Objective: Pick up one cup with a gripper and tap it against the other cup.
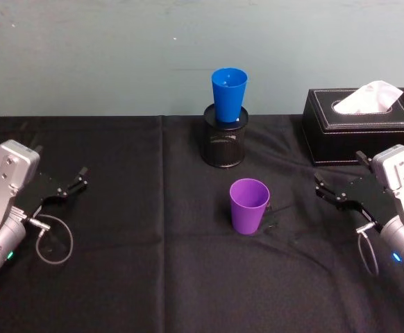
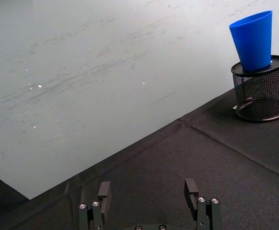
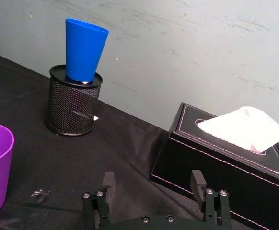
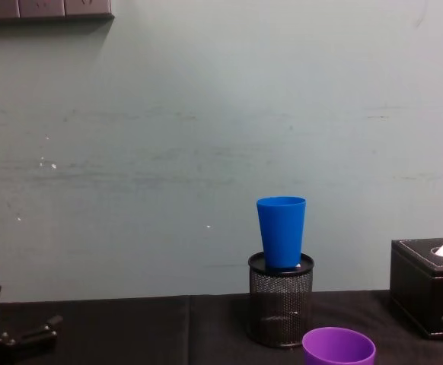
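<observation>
Blue cup (image 1: 229,94) upright on mesh holder (image 1: 223,147)

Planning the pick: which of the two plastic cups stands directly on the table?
The purple plastic tumbler, on the black cloth; the blue plastic tumbler sits on top of the black wire-mesh pen holder behind it.

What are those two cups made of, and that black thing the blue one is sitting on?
The purple cup and the blue cup look like smooth plastic: even bright colour, thin rims, soft sheen. The black holder looks like wire mesh, probably painted metal: light shows through its fine grid below a solid rim.
</observation>
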You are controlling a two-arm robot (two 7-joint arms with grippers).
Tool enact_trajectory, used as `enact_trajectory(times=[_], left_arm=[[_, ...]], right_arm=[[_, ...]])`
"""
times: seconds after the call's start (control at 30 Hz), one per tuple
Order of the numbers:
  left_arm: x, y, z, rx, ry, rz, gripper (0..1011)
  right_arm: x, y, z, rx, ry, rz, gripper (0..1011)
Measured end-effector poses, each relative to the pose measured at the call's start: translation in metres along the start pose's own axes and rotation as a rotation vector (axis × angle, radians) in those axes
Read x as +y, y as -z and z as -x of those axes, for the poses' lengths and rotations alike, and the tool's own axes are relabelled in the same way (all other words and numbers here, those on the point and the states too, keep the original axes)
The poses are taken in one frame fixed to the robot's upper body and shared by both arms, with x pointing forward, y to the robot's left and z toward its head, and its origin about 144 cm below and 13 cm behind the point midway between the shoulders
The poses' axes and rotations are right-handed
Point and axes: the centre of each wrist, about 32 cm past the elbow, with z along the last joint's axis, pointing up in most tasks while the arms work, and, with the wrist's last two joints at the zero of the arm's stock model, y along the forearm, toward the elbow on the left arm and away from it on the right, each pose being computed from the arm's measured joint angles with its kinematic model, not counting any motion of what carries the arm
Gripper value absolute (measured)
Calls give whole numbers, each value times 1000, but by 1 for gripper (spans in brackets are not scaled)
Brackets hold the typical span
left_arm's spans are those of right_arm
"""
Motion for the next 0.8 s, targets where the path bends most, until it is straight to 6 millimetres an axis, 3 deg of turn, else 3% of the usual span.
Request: enact_trajectory(times=[0.6, 0.8], left_arm=[[0, 0, 0, 0, 0, 0, 1000], [0, 0, 0, 0, 0, 0, 1000]], right_arm=[[-1, -7, -3, 21, -8, -41, 1003], [-15, -11, -4, 70, -31, -72, 1003]])
